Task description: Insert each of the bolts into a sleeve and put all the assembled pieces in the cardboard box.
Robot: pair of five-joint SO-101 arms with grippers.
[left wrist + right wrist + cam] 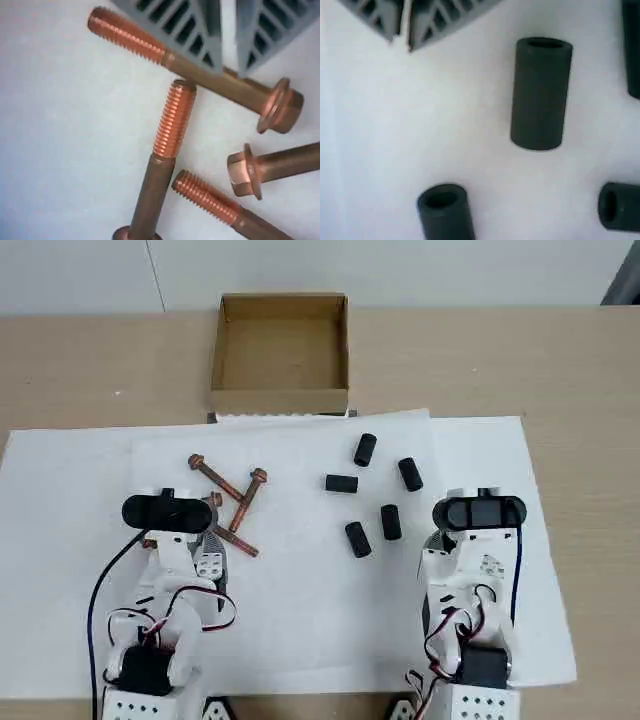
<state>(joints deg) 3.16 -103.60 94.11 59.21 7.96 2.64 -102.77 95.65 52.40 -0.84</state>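
Observation:
Several copper bolts (228,502) lie in a loose heap on the white paper at the left. Several black sleeves (372,495) are scattered right of centre. The open cardboard box (216,350) stands at the back, with nothing inside it. My left gripper (229,72) hangs shut just above the shank of one bolt (200,70), holding nothing; three more bolts (167,145) lie close by. My right gripper (405,42) is shut with nothing in it, off to one side of a lying sleeve (540,95). Three other sleeves (445,210) lie nearby.
A white paper sheet (320,610) covers the wooden table (580,370) under both arms. The left arm (165,512) stands at the front left beside the bolts. The right arm (478,512) is at the front right, just right of the sleeves.

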